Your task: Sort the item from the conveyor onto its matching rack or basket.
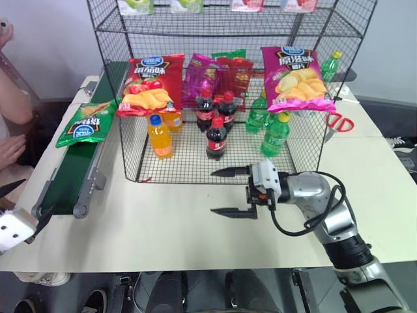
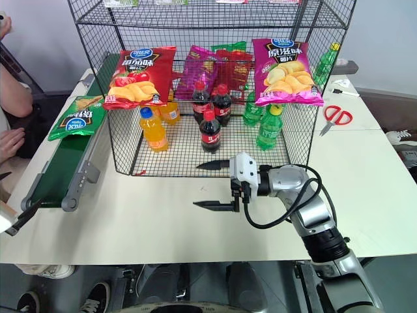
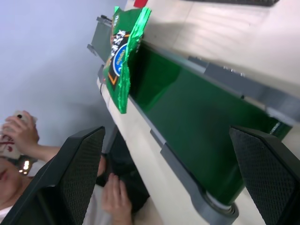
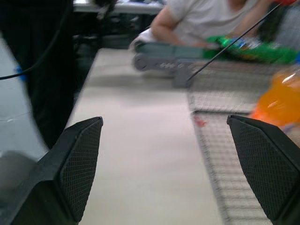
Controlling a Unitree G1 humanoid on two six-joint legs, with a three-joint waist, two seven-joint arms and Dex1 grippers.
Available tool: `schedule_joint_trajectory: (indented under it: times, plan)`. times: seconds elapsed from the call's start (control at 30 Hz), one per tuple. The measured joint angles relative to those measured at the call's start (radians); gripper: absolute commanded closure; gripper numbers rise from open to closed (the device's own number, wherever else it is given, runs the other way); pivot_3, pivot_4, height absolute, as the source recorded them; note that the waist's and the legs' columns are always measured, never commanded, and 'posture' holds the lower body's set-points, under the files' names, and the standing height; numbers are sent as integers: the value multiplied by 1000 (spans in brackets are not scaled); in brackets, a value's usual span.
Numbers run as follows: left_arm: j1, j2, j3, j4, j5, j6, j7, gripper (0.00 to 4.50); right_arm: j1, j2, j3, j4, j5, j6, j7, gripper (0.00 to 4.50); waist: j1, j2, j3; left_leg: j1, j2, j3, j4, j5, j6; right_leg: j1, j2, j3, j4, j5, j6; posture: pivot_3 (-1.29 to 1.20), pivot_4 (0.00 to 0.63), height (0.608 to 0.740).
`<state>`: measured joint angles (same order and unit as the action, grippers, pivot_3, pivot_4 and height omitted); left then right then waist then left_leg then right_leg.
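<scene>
Lying flat on the far stretch of the conveyor [image 1: 71, 179], the green crisp bag [image 1: 86, 122] sits well apart from both grippers. From the right gripper [image 1: 229, 192], which hangs over the table just in front of the rack [image 1: 225, 85], the bag is at about 10 o'clock in the head view, with the rack's front left corner between them. The left gripper [image 1: 29, 225] is at the near end of the belt, and the bag lies at about 1 o'clock from it, up the belt. Both grippers are empty, fingers spread wide.

The bag is shiny green, with a blue-white round logo, white lettering and yellow crisps pictured at its far end. In the left wrist view its crimped edge [image 3: 125, 56] overhangs the outer rail slightly.

The belt is dark green between light grey side rails and runs along the left edge of a pale table [image 1: 176, 228]. The black wire rack holds a red crisp bag [image 1: 148, 85], a magenta-pink crisp bag [image 1: 296, 79], cola bottles [image 1: 215, 137], an orange drink bottle [image 1: 160, 137] and green bottles [image 1: 275, 134]. Red-handled scissors [image 1: 339, 122] lie at 3 o'clock of the rack. A person's arm [image 1: 13, 98] shows beyond the conveyor at the left; the wall behind is plain and light.
</scene>
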<state>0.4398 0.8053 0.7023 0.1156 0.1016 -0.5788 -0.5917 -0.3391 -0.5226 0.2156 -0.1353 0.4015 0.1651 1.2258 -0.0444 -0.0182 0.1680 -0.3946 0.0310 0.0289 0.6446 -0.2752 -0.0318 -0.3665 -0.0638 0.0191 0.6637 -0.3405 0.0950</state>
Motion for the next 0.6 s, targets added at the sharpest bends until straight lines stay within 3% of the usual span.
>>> schedule_joint_trajectory:
  times: [0.6]
  plan:
    - [16, 46, -65, 30, -26, -20, -16, 0, 17, -5, 4, -8, -14, -34, -22, 74, 0, 0, 0, -1, 0, 0, 0, 0, 0, -1, 0, 0, 0, 0, 0, 0, 150, 739]
